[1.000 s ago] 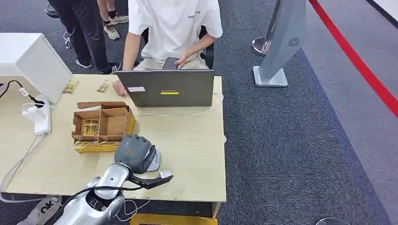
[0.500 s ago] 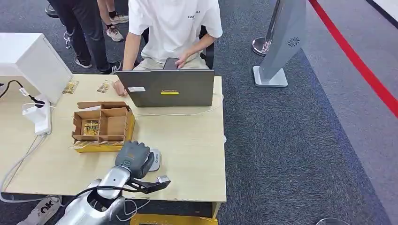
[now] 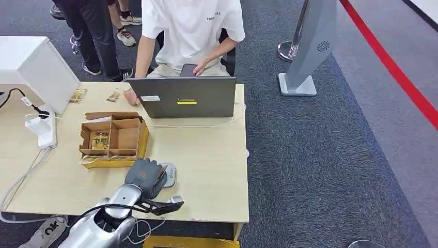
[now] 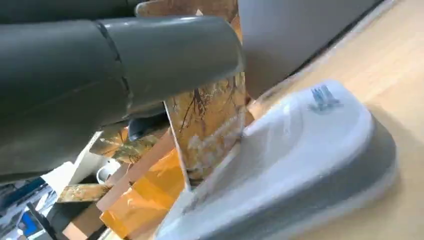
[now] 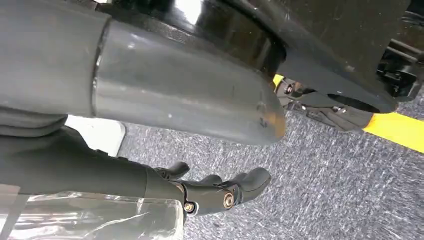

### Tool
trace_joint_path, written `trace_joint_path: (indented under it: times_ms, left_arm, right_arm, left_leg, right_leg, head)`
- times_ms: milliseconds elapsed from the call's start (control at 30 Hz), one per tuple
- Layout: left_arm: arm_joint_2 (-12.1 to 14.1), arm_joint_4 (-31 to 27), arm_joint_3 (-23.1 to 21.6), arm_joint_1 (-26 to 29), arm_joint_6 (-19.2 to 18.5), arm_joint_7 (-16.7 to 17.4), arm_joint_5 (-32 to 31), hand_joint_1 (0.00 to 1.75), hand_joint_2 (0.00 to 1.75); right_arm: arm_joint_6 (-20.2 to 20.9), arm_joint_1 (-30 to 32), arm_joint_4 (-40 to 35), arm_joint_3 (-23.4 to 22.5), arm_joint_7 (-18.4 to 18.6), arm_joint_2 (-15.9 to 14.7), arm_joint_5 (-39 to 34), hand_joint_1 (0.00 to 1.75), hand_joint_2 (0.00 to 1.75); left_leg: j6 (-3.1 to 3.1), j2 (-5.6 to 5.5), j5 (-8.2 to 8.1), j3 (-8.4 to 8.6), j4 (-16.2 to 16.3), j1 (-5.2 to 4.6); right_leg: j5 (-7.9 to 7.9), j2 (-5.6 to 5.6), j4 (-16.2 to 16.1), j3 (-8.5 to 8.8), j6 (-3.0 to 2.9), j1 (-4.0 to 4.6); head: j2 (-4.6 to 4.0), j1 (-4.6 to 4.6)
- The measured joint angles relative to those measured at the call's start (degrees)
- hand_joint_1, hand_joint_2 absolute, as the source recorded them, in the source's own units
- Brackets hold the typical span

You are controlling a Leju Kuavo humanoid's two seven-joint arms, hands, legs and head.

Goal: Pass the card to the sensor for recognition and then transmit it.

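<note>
Fingers of my left hand [image 3: 146,176] grip the card [image 4: 210,125], thumb [image 4: 150,70] pressed across its face, holding it upright with its lower edge touching the top of the sensor [image 4: 300,165]. My right hand [image 5: 215,192] hangs by my side over carpet, fingers open and holding nothing that I can see. By my reckoning the recognition step is under way, with the card presented to the reader, while handing it on is not yet done. That card is thin, stiff and glossy, printed in mottled gold and brown. Under it, the sensor is a smooth, rounded pad of pale plastic on a darker grey base, with a small blue mark on top, lying flat on the light wood-grain table [image 3: 217,170]. Just beyond my hand stands an open cardboard box [image 3: 111,139], divided into compartments, with similar gold cards in one of them and more lying along its near side. Farther back is a grey laptop [image 3: 183,98], lid towards me, and behind it sits a person [image 3: 191,31] in a white shirt.
</note>
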Motion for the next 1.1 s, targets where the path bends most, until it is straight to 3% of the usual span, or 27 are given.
trace_joint_path:
  times_ms: [133, 333, 467, 667, 867, 1033, 1067, 1100]
  left_arm:
    - [-0.7, -0.6, 0.0, -0.7, 4.3, 0.7, -1.0, 1.75, 0.00]
    - [-2.7, -7.4, 0.0, -1.2, 21.6, 0.4, -5.3, 1.75, 0.00]
    - [-2.8, -11.0, 0.6, -2.9, 29.4, -0.5, -7.1, 1.75, 0.00]
    - [-0.4, -8.4, 5.8, -12.1, 33.8, -2.5, -7.3, 1.75, 0.00]
    - [4.4, 4.4, 14.0, -22.0, 35.8, -5.5, -6.3, 1.75, 0.00]
    - [6.7, 11.6, 18.3, -24.3, 36.1, -5.9, -5.8, 1.75, 0.00]
    - [6.9, 12.5, 18.8, -24.3, 36.1, -5.9, -5.7, 0.00, 1.75]
    - [7.0, 13.3, 19.3, -24.3, 36.1, -5.9, -5.5, 0.00, 1.75]
  right_arm:
    - [0.0, 0.0, 0.0, 0.0, -0.2, 0.0, 0.3, 0.00, 0.00]
    - [0.9, -0.2, 0.0, 0.1, -0.1, 0.1, 2.4, 0.00, 0.00]
    - [1.4, -0.6, 0.0, 0.5, 0.3, 0.1, 3.9, 0.00, 0.00]
    - [2.9, -1.3, 0.0, 1.8, 0.5, 0.1, 5.5, 0.00, 0.00]
    - [3.1, -1.7, 0.0, 2.0, 0.1, 0.1, 5.3, 0.00, 0.00]
    - [3.0, -1.6, 0.0, 2.0, 0.2, 0.1, 5.0, 0.00, 0.00]
    - [3.0, -1.6, 0.0, 2.0, 0.3, 0.1, 5.0, 0.00, 0.00]
    - [3.0, -1.6, 0.0, 2.0, 0.3, 0.1, 5.0, 0.00, 0.00]
  left_leg:
    - [0.02, -0.01, 0.02, -0.01, 0.0, -0.01]
    - [0.02, -0.03, 0.01, -0.03, 0.0, -0.01]
    - [-0.01, -0.05, 0.04, -0.02, 0.0, 0.01]
    - [-0.17, -0.08, 0.20, -0.02, 0.0, 0.15]
    - [-0.26, -0.02, 0.26, -0.02, 0.0, 0.19]
    - [-0.26, -0.02, 0.25, -0.05, 0.0, 0.19]
    - [-0.26, -0.02, 0.25, -0.07, 0.0, 0.19]
    - [-0.26, -0.02, 0.25, -0.10, 0.0, 0.19]
  right_leg:
    - [0.04, -0.02, 0.0, 0.02, 0.04, -0.01]
    - [0.04, -0.03, 0.0, 0.03, 0.05, 0.00]
    - [0.04, -0.04, 0.0, 0.01, 0.05, 0.01]
    - [0.15, -0.05, 0.1, 0.00, -0.11, 0.15]
    - [0.19, 0.02, 0.2, -0.08, -0.17, 0.18]
    - [0.18, 0.04, 0.2, -0.12, -0.17, 0.18]
    - [0.18, 0.03, 0.2, -0.13, -0.17, 0.18]
    - [0.18, 0.02, 0.2, -0.15, -0.17, 0.18]
  head:
    - [0.02, -0.02]
    - [0.02, 0.00]
    - [0.02, -0.02]
    - [0.00, 0.00]
    - [0.02, 0.00]
    - [0.02, 0.00]
    - [0.02, 0.00]
    - [0.02, 0.00]
